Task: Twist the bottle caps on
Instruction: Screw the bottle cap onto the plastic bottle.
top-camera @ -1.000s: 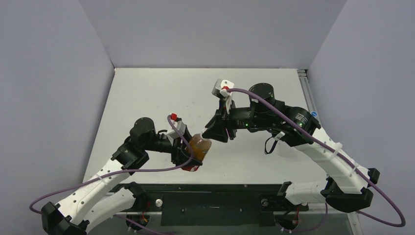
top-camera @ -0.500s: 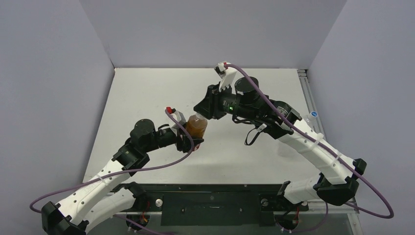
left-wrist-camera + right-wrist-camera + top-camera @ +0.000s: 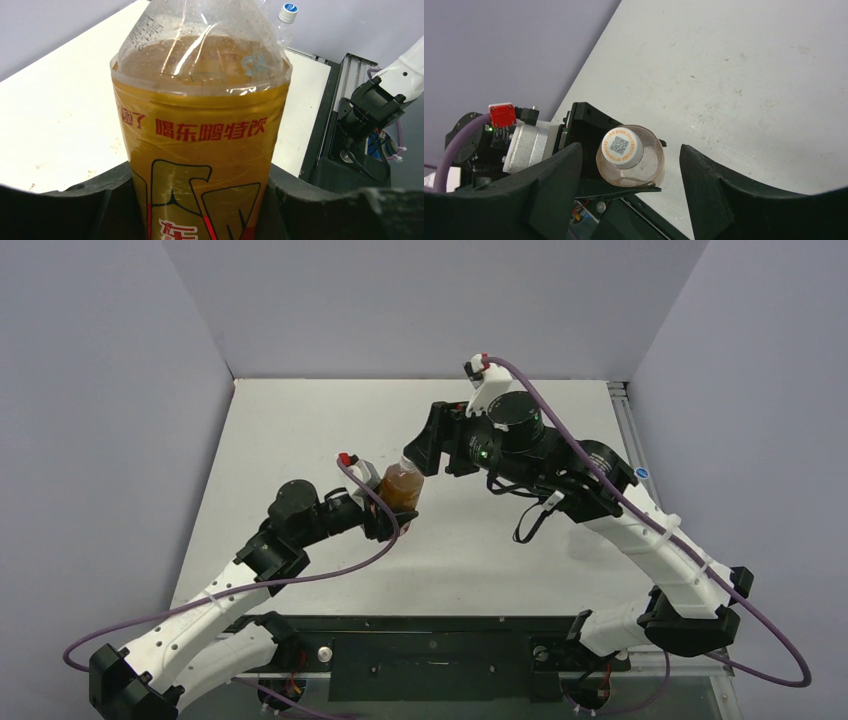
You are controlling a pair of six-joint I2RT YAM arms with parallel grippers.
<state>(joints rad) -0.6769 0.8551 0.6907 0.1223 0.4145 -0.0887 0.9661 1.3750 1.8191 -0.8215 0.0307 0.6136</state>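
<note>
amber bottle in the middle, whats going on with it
The left pincer grips the amber bottle around its labelled body. A white cap sits on the bottle's neck. The right pincer stands open, a jaw on either side of that cap, not touching it. How tight the cap is cannot be told.

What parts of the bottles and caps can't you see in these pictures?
- Left wrist view: the amber bottle loses its neck and top past the top edge.
- Left wrist view: the clear bottle is mostly hidden behind the amber one; only its blue-and-white cap and shoulder show.
- Right wrist view: the white cap covers the threads, so its tightness cannot be told.
</note>
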